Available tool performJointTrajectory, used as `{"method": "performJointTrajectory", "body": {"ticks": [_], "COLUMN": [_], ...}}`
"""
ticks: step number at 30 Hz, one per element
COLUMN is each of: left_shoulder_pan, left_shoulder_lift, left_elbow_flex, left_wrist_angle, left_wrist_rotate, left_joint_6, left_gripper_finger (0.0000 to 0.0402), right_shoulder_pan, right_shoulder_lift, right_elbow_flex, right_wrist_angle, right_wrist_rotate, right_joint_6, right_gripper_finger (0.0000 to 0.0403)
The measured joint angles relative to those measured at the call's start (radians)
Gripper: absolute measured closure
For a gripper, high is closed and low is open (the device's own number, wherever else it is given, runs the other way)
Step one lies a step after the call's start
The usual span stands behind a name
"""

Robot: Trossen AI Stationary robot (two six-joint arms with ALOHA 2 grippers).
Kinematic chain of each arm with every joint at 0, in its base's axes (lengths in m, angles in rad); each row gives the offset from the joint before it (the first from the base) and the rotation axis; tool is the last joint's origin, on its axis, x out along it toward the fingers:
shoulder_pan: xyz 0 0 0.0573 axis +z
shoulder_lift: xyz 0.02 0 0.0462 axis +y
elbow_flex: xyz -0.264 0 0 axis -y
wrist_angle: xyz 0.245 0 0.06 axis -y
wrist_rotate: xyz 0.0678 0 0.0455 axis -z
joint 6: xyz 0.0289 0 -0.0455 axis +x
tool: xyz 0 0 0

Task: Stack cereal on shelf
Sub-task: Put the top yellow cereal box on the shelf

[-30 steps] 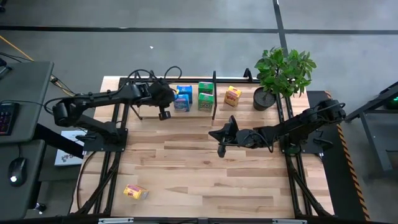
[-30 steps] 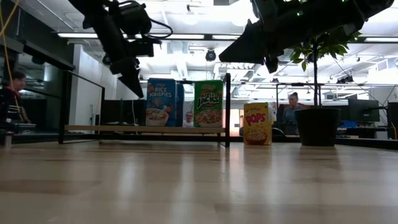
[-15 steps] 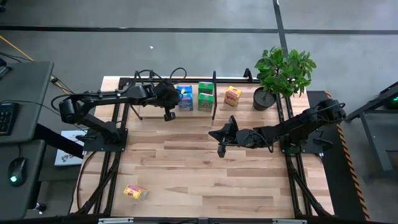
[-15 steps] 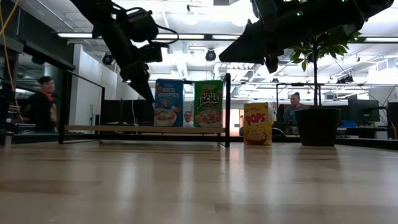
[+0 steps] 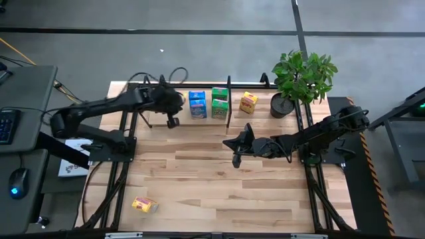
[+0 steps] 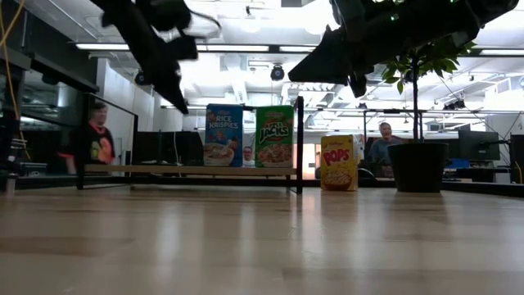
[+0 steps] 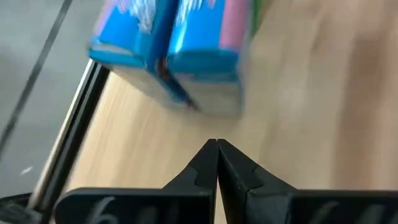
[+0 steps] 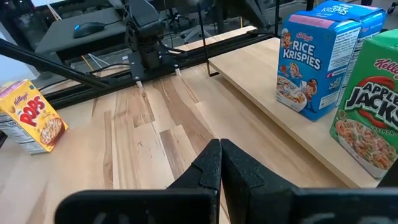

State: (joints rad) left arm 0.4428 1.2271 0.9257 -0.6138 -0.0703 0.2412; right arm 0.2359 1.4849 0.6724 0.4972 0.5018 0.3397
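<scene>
On the shelf [image 5: 156,117] I count blue boxes [image 5: 197,104] and green boxes [image 5: 220,103] standing side by side, just left of the divider [image 5: 229,101]. One yellow box [image 5: 248,102] stands past the divider, at the shelf's 3 o'clock side; I can't tell whether it is on the board. The other yellow box [image 5: 144,204] lies far off on the surface [image 5: 212,186] at 7 o'clock. So I judge four placed, at least one left. My left claw [image 5: 172,122], closed and empty, hangs at 9 o'clock of the blue boxes. My right claw [image 5: 236,161], also closed and empty, waits mid-surface.
</scene>
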Motion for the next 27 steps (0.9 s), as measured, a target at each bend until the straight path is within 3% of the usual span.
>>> {"method": "performJointTrajectory", "body": {"ticks": [3, 7, 14, 17, 21, 24, 27], "left_shoulder_pan": [-0.015, -0.066, -0.193, -0.234, -0.279, -0.309, -0.338], "left_shoulder_lift": [-0.130, -0.326, -0.584, -0.645, -0.682, -0.685, -0.685], "left_elbow_flex": [-0.066, -0.247, -0.490, -0.534, -0.556, -0.569, -0.594], "left_wrist_angle": [0.079, 0.327, 0.574, 0.656, 0.744, 0.796, 0.831], "left_wrist_rotate": [0.105, 0.215, 0.216, 0.214, 0.214, 0.213, 0.213], "left_joint_6": [-0.055, -0.140, -0.279, -0.294, -0.293, -0.292, -0.292], "left_gripper_finger": [0.0401, 0.0401, 0.0401, 0.0401, 0.0401, 0.0401, 0.0401], "right_shoulder_pan": [0.000, 0.000, -0.016, -0.041, -0.066, -0.067, -0.057], "right_shoulder_lift": [0.000, 0.000, 0.000, 0.000, 0.000, 0.000, 0.000], "right_elbow_flex": [0.000, 0.000, -0.001, -0.001, 0.031, 0.108, 0.210], "right_wrist_angle": [-0.004, -0.005, 0.045, 0.155, 0.263, 0.227, 0.067], "right_wrist_rotate": [0.000, 0.000, 0.025, 0.016, -0.070, -0.134, -0.149], "right_joint_6": [0.000, 0.005, 0.008, -0.026, -0.063, -0.117, -0.171], "right_gripper_finger": [0.0403, 0.0403, 0.0403, 0.0402, 0.0385, 0.0348, 0.0293]}}
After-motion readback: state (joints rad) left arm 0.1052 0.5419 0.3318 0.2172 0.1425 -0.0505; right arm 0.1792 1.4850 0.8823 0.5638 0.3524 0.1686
